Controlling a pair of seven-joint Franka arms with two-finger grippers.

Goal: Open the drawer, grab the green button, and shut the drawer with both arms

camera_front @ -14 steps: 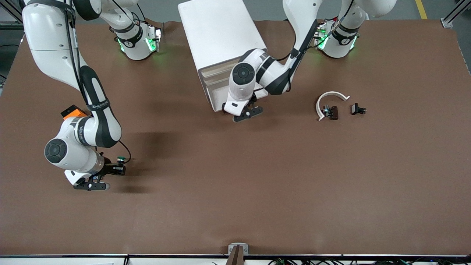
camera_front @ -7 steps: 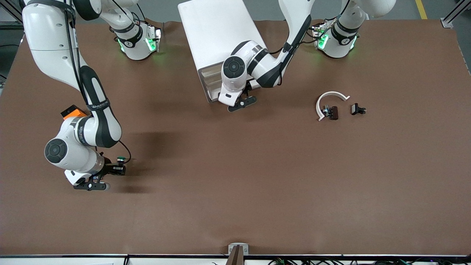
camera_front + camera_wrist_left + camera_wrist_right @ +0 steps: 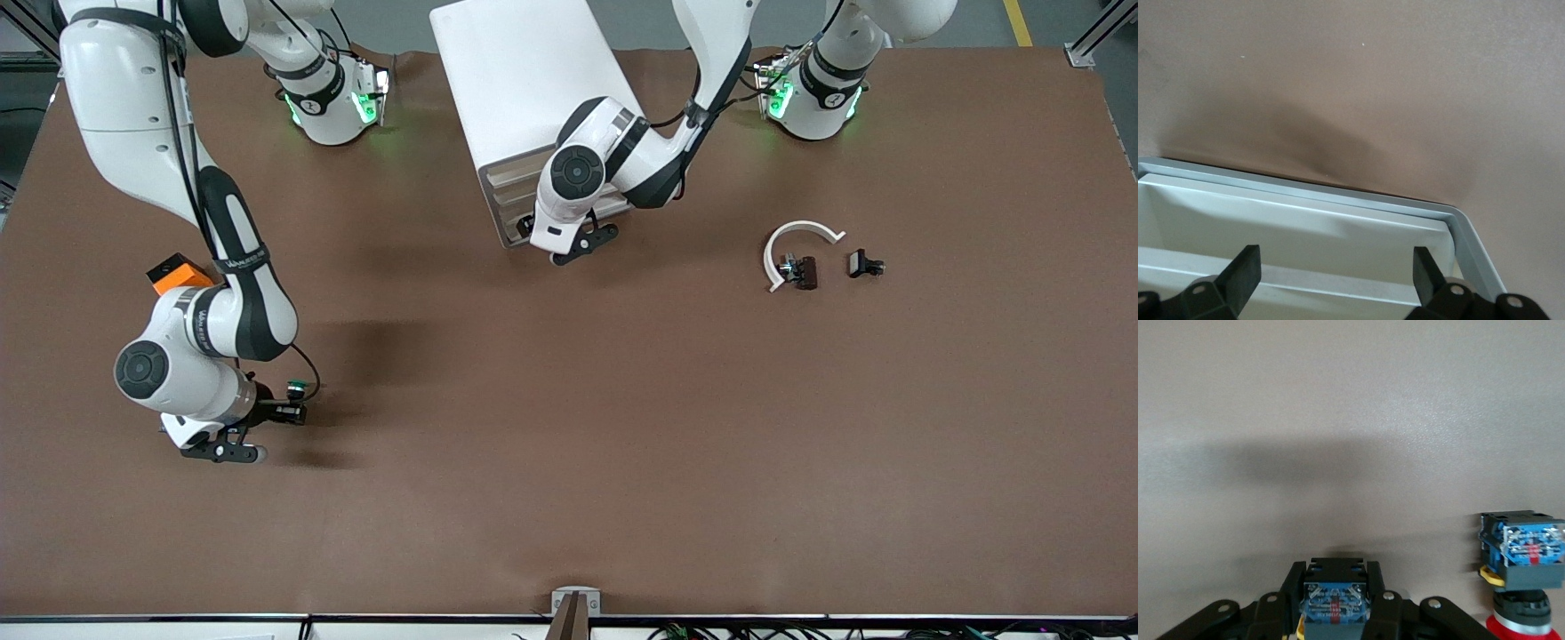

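Note:
The white cabinet (image 3: 524, 71) stands near the arms' bases. Its cream drawer (image 3: 508, 206) sits pushed in, flush with the others. My left gripper (image 3: 582, 244) is open and empty at the cabinet's front. In the left wrist view its fingers (image 3: 1245, 273) stand wide apart before the drawer's front (image 3: 1305, 233). My right gripper (image 3: 220, 452) is low over the table at the right arm's end. In the right wrist view it (image 3: 1336, 613) is shut on the button (image 3: 1336, 587), whose bluish base and black body show. Its cap is hidden there. A small green cap (image 3: 296, 388) shows beside that hand.
A red-capped button (image 3: 1521, 567) is on the table close beside my right gripper. An orange block (image 3: 173, 271) lies by the right forearm. A white curved piece (image 3: 800, 233) and two small black parts (image 3: 805, 272) (image 3: 864, 263) lie toward the left arm's end.
My left gripper pushed the drawer from sticking out to fully in the cabinet and stays at its front. My right hand shifted only slightly, still holding the button.

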